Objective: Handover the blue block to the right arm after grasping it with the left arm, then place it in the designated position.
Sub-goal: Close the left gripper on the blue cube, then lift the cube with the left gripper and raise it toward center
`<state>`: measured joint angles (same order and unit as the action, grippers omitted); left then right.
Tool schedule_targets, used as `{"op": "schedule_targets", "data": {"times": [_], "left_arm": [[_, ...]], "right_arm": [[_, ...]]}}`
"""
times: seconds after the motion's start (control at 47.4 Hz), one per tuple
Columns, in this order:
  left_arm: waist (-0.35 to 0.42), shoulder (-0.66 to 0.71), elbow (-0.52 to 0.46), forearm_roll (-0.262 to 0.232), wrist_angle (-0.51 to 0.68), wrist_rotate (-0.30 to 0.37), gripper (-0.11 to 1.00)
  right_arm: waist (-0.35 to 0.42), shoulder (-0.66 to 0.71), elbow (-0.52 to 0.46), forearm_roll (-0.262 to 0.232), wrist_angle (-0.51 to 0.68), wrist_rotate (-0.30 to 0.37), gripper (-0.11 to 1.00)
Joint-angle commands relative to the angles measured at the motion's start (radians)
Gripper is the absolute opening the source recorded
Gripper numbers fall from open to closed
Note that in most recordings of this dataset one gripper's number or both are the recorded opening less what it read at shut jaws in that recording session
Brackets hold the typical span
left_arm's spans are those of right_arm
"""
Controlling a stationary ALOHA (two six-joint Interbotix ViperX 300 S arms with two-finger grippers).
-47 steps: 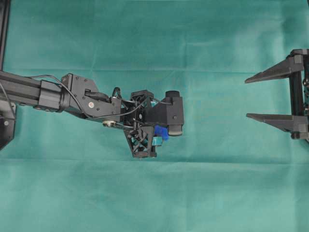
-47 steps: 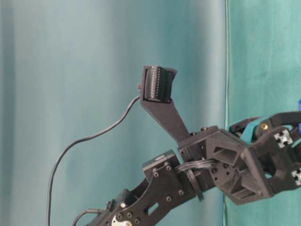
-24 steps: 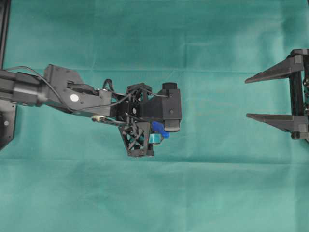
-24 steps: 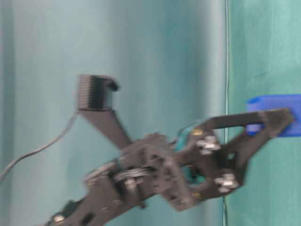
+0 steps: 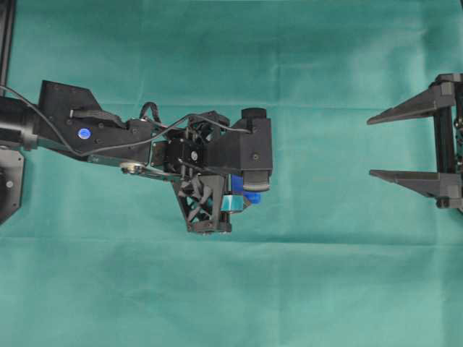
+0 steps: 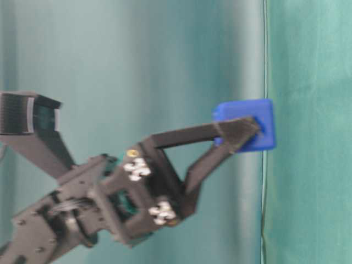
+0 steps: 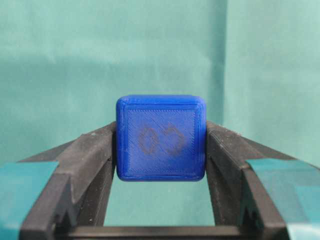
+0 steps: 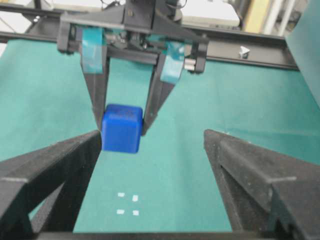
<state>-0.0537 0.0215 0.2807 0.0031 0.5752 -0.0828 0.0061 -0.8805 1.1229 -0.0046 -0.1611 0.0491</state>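
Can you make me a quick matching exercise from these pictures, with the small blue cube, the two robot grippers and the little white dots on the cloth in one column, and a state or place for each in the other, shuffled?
Column one:
1. small bright blue plastic cube
2. left gripper with teal-padded black fingers
3. right gripper with all-black pointed fingers
4. tiny white dots marking a square

Column two:
A. wide open, holding nothing
B. on the green cloth, nothing on them
C. lifted off the cloth, pinched on two sides
D. shut on the cube

Pairs: 1-C, 2-D, 3-A, 4-B

Blue block point(image 7: 161, 137), green cloth point(image 5: 289, 289)
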Motion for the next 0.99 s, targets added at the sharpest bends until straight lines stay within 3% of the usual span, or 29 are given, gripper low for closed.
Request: {"op": "schedule_targets", "data": {"times": [0.0,0.59,0.97], "left_arm": [[-0.009,-0.051,-0.048,0.005,0.02,0.002,0.47],[-0.012,-0.163,-0.189,0.009,0.158,0.011,0.47],[-0.012,-0.164,-0.186,0.009,0.167,0.012,0.47]], "right_arm": [[0.002,0.005,-0.028,-0.002,-0.003,-0.002,0.99],[0.002,0.005,-0.028,-0.002,-0.003,0.0,0.99],[0.003,0.005,-0.026,-0.002,-0.003,0.0,0.99]]}}
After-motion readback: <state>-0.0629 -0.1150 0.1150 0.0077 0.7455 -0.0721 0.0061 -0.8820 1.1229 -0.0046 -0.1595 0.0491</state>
